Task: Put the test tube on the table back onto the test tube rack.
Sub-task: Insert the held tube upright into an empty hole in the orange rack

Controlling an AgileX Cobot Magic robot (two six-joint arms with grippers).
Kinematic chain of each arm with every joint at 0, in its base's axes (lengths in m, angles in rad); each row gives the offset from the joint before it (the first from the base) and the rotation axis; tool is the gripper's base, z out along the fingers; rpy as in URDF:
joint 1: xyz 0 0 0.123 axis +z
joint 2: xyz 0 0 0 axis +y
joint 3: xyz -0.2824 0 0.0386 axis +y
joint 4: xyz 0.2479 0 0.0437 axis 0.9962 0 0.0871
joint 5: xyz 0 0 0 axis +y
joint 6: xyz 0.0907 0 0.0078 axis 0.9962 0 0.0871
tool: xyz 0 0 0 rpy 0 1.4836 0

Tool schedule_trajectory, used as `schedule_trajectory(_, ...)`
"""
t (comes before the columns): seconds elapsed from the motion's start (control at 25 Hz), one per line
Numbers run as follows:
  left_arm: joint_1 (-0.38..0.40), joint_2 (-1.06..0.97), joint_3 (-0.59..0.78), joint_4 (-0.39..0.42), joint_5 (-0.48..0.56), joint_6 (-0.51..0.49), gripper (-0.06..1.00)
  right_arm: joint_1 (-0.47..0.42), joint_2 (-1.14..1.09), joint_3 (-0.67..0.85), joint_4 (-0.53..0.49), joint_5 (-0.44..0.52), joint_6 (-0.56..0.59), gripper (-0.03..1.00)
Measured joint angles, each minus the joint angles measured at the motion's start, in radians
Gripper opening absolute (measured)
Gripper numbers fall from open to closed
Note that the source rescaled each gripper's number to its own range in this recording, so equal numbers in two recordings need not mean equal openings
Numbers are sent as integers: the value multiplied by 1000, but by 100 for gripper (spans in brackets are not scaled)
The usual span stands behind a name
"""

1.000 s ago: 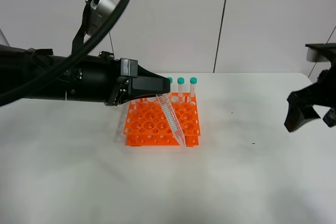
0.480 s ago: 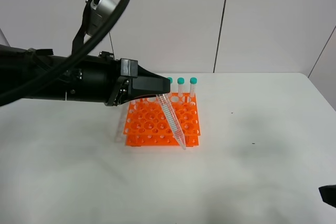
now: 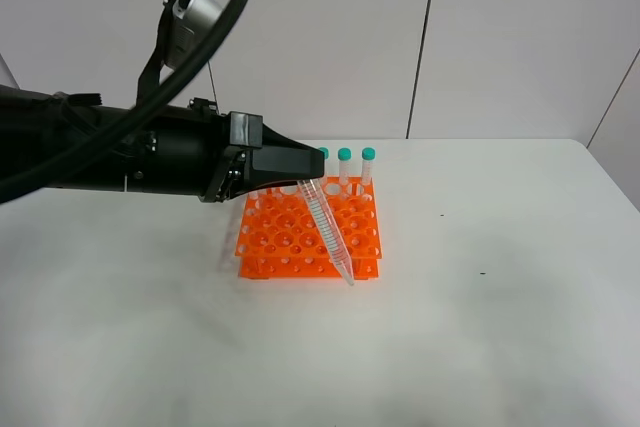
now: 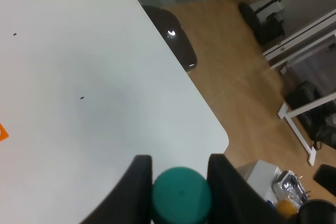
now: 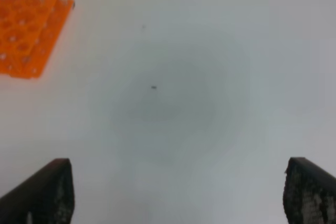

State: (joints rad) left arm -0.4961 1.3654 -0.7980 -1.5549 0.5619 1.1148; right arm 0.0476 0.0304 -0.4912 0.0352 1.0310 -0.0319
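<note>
White table (image 3: 480, 337). Clamped in left gripper (image 3: 308, 169) at cap end: test tube (image 3: 327, 231), slanted, tip down by test tube rack (image 3: 280, 237) near-right corner. Right gripper (image 5: 178, 192) spread, empty.

**Op A:** Logging colours from my end. On my high view the test tube rack (image 3: 275, 232) is bright orange, its top patterned as a grid of round holes. You?

**Op B:** Same here. I have the table (image 3: 480, 337) plain matte white, with two tiny dark specks (image 3: 482, 273) right of the rack.

**Op A:** I see the test tube (image 3: 328, 234) clear, with fine graduation lines along it. Its cap (image 4: 181, 196) is teal.

**Op B:** I count three teal caps (image 3: 344, 154) on the rack's far row. The left gripper (image 3: 312, 169) is black, and so is its arm.

**Op A:** I note the wall (image 3: 520, 37) pale grey with dark seams, and the floor (image 4: 247, 77) wood-brown.
</note>
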Motion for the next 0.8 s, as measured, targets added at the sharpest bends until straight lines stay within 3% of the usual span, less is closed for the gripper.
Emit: schedule_trajectory(0.8,0,-38,0,-13,-1,4,0,0,-34,0,-16,0,6,86)
